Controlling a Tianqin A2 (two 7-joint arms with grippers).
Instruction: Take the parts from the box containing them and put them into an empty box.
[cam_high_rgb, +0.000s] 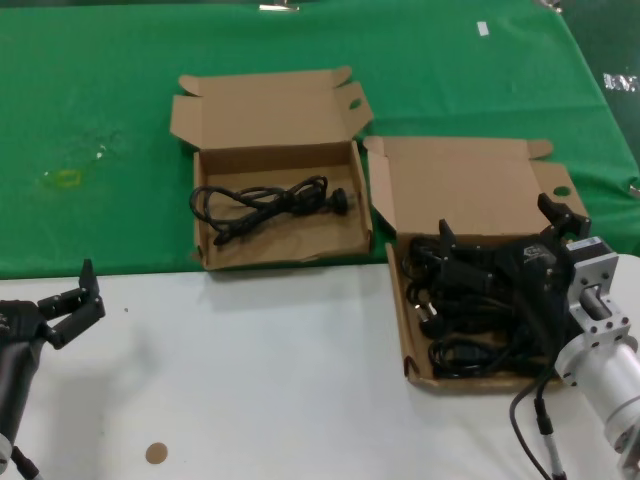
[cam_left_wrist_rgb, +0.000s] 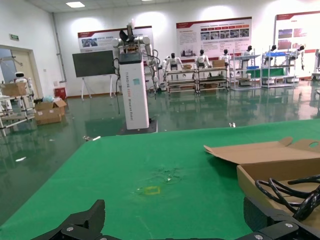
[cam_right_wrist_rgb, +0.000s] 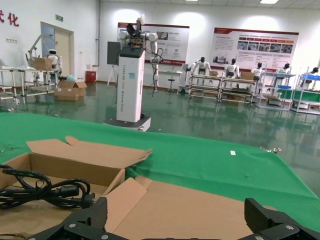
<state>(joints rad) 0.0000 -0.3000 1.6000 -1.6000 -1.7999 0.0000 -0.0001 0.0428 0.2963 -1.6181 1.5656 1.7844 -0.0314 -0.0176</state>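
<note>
The box containing the parts (cam_high_rgb: 470, 185) stands open at the right, with a round hole in its lid corner, and holds a heap of black cables (cam_high_rgb: 470, 350). My right gripper (cam_high_rgb: 497, 222) hovers over that heap, open and empty; in its wrist view (cam_right_wrist_rgb: 177, 216) the box's lid (cam_right_wrist_rgb: 200, 210) lies below it. The smaller box (cam_high_rgb: 270, 105), with an oval hole in its lid flap, stands open to the left and holds one black cable (cam_high_rgb: 265, 200), also seen in the right wrist view (cam_right_wrist_rgb: 45, 192). My left gripper (cam_high_rgb: 72, 300) is open and empty over the white table at the front left.
A green cloth (cam_high_rgb: 100, 100) covers the back half of the table and bears a yellow mark (cam_high_rgb: 65, 178). The front is white table (cam_high_rgb: 250, 380) with a small brown disc (cam_high_rgb: 156, 453). The two boxes stand close together, almost touching at the corner.
</note>
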